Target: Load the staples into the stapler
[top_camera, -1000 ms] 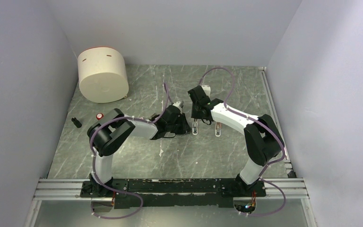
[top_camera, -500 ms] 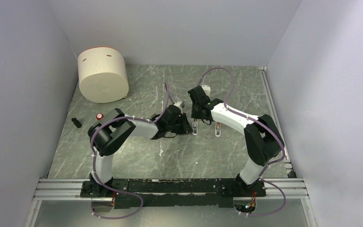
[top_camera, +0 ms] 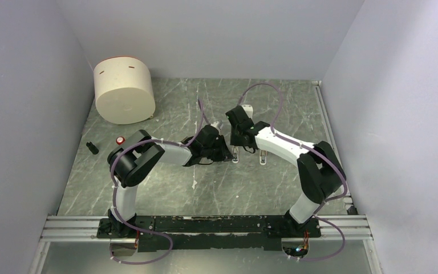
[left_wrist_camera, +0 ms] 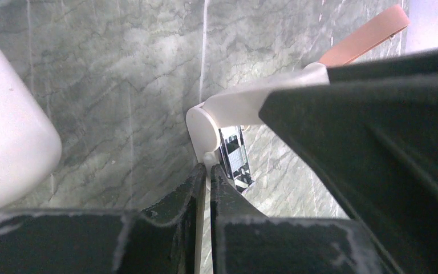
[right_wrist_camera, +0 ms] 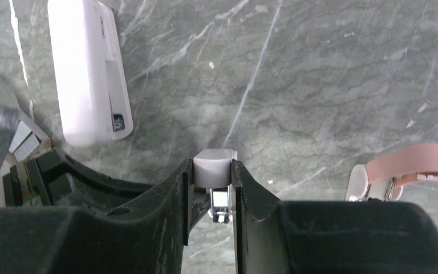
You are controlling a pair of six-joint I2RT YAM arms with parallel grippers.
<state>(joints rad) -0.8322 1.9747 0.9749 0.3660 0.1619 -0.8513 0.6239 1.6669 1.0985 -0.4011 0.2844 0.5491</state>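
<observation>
Right pincer (right_wrist_camera: 212, 172) tight around stapler (right_wrist_camera: 211, 162)

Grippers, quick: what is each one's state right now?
Left gripper: shut, pinching a thin white edge of the stapler.
Right gripper: shut on the stapler's white body.

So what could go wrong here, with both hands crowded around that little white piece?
The right hand holds the short white stubby piece just at its fingertips. A tug from the left hand, which seems to pinch its thin edge, might twist it loose. The slim white bar-shaped stapler lying close by could get knocked.
</observation>
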